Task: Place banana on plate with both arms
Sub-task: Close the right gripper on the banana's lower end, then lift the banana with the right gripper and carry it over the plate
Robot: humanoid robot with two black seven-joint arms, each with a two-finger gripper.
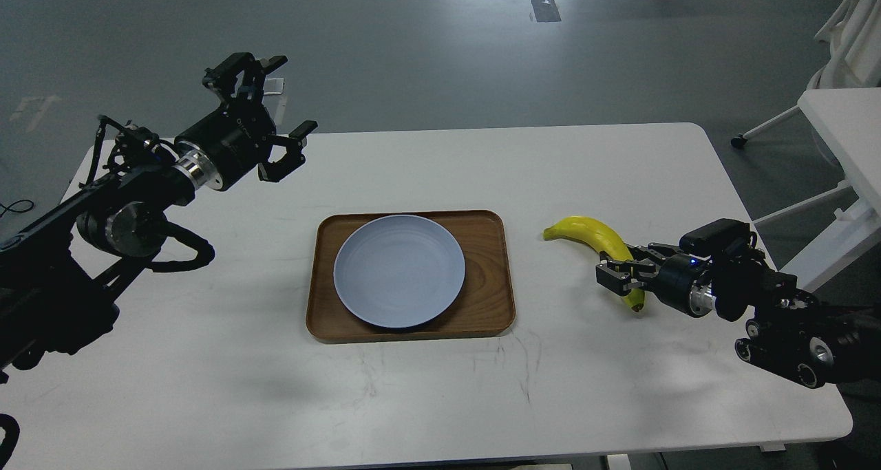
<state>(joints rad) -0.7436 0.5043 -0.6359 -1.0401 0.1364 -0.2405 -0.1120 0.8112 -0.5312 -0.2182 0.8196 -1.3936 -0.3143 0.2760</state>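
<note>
Yellow and curved, the banana (593, 234) is hanging just above the white table (619, 153), to the right of the wooden tray (492, 277) and well apart from it. Its greenish stem is pointing toward the tray and its dark tip is pointing toward the robot.

The right gripper (621, 276) is sitting low at the dark-tip half of the fruit, with its fingers standing on both sides of the banana. They are looking close around it, but I cannot tell if they are already pressing it or are only placed around it. The banana is looking slightly lifted. I think this end is chosen because it is the nearest to the right arm.

The left gripper (279, 109) is hanging high over the far left part of the table, wide open and holding nothing. It seems to be waiting there, so the way to the plate is staying free.

The pale blue plate (399, 270) is resting inside the tray and is carrying nothing, so the placing is not yet done.
</note>
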